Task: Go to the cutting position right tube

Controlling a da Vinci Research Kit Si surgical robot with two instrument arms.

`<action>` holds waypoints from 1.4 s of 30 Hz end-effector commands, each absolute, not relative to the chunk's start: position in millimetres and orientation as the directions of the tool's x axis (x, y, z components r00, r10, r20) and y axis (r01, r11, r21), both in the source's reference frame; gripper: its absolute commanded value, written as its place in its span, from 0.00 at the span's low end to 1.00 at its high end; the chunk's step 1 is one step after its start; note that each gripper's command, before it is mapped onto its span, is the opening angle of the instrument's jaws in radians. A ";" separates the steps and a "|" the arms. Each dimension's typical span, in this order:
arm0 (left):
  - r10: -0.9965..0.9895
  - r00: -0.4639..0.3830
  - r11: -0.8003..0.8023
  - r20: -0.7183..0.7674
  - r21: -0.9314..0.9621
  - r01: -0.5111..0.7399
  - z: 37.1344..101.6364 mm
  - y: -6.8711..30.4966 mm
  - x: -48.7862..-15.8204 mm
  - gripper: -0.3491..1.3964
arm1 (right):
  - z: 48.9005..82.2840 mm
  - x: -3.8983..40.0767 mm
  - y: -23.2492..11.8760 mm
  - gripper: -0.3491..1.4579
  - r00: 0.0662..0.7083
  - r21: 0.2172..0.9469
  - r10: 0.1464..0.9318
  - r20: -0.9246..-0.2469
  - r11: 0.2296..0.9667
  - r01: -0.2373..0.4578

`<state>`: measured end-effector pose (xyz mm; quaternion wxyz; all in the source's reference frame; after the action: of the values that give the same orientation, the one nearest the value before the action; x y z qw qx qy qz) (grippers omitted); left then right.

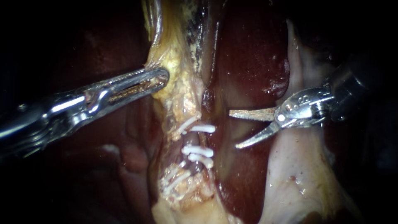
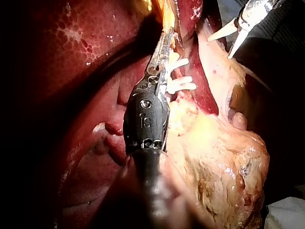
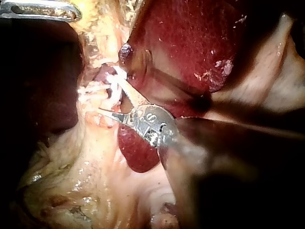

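A pale tube [image 1: 195,140] runs down the middle, crossed by several white clips [image 1: 198,151], which also show beside my left instrument's jaws as clips [image 2: 182,86] and ahead of my right one as clips [image 3: 97,89]. My right instrument [image 1: 233,129] has two pointed blades standing open, just right of the clipped tube and not touching it; the same blades [image 2: 219,47] [image 3: 108,93] point at the clips. My left instrument [image 1: 159,79] [image 2: 164,45] is shut on the yellowish tissue [image 1: 176,70] above the clips and holds it taut.
Dark red liver [image 1: 248,49] lies behind and to the right of the tube. A whitish fold of tissue [image 1: 294,174] sits under my right instrument's shaft. Yellow fatty tissue [image 2: 224,157] bulges beside my left instrument.
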<state>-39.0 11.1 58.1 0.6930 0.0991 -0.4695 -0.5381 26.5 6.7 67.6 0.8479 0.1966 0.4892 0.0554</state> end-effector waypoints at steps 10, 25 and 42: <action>-0.837 -0.054 0.387 0.545 0.658 0.646 53.3 13.6 -34.9 0.00 | 72.0 29.1 2.0 0.98 0.544 0.585 0.437 -0.716 0.802 0.125; -0.831 -0.075 0.377 0.551 0.658 0.652 50.0 12.9 -32.7 0.00 | 77.1 32.5 -0.4 0.95 0.598 0.708 0.533 -0.599 0.701 0.084; -0.831 -0.076 0.376 0.551 0.657 0.653 49.7 12.8 -32.7 0.00 | 78.2 36.8 0.0 0.94 0.558 0.729 0.554 -0.618 0.670 0.141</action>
<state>-32.7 12.8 49.7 0.6735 0.0919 -0.4842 -0.5509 37.1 0.0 78.2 0.7901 0.3890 0.4563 0.1273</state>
